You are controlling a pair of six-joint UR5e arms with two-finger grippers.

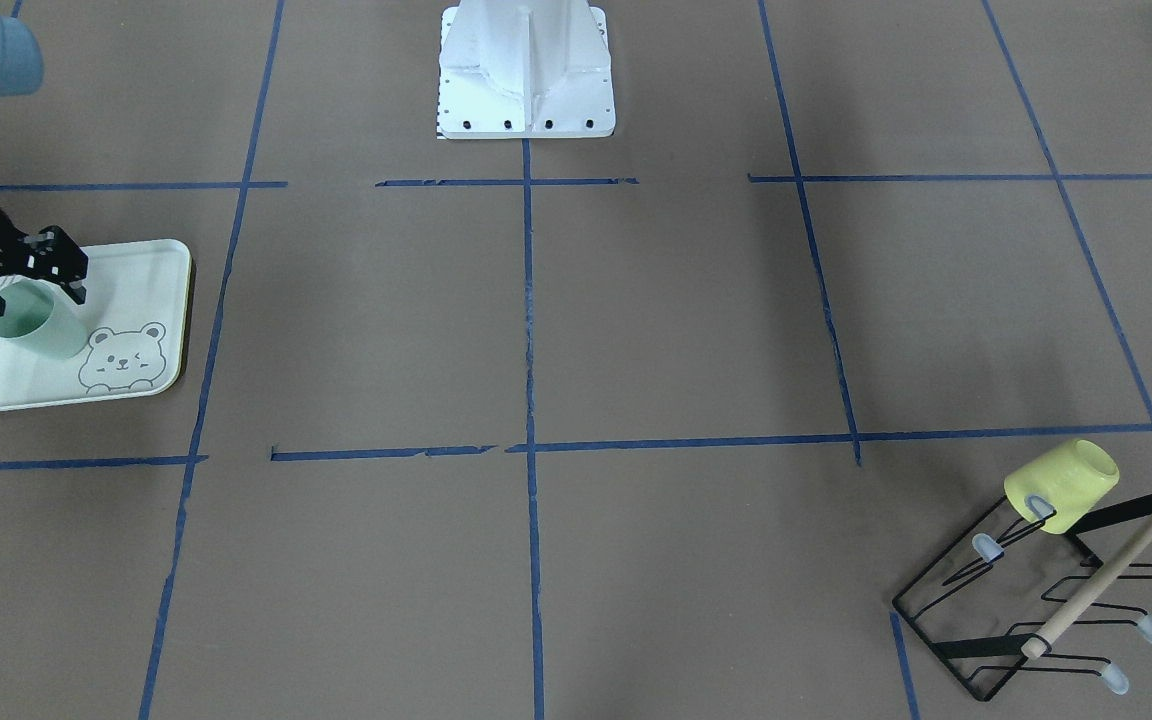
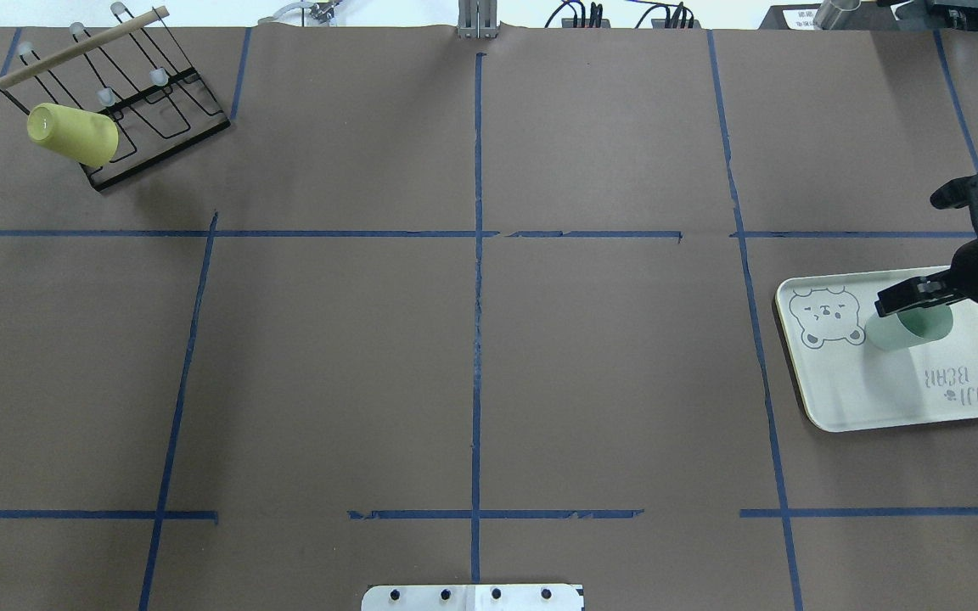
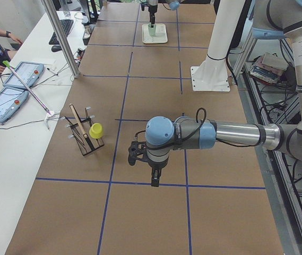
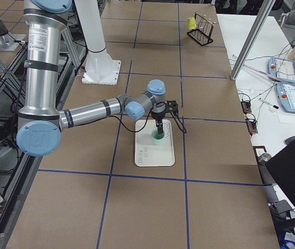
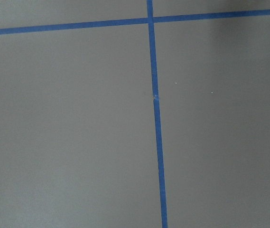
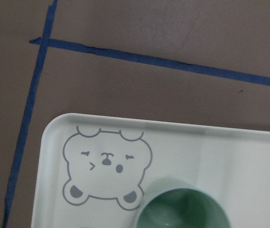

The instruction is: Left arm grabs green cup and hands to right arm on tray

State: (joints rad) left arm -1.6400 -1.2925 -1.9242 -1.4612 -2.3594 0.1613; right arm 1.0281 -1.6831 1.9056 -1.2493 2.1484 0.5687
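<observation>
1 green cup (image 6: 182,209) on 1 tray (image 6: 248,156), right gripper (image 1: 36,285) open just above it

Mint-green cup (image 1: 41,330), bear-printed cream tray (image 1: 141,285)

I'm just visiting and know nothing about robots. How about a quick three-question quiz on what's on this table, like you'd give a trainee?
1. True or false: the green cup stands on the tray with its opening upward.
2. Where does the yellow cup sit?
A. on the tray
B. on the wire rack
C. inside the green cup
3. Which of the robot's arms reaches down to the green cup: its left or its right?

Key: 1 true. 2 B. 3 right: the right gripper is at the cup's rim.
</observation>
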